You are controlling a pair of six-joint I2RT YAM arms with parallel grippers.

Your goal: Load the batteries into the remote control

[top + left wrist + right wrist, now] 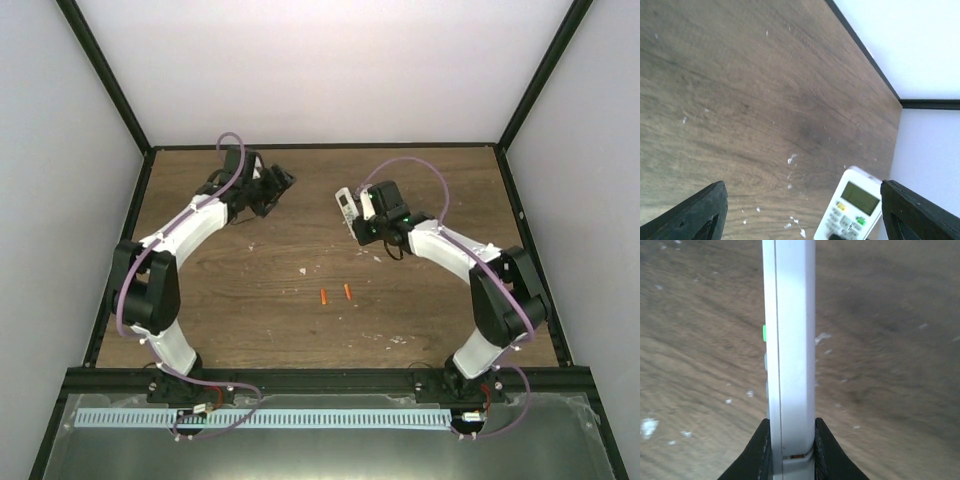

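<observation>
Right pincer (792, 430) (with remote (790, 330)), wooden table (890, 365)

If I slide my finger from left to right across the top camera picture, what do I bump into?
The left arm → one orange battery → remote control → right arm. The other battery lines up under the remote, so I skipped it.
</observation>
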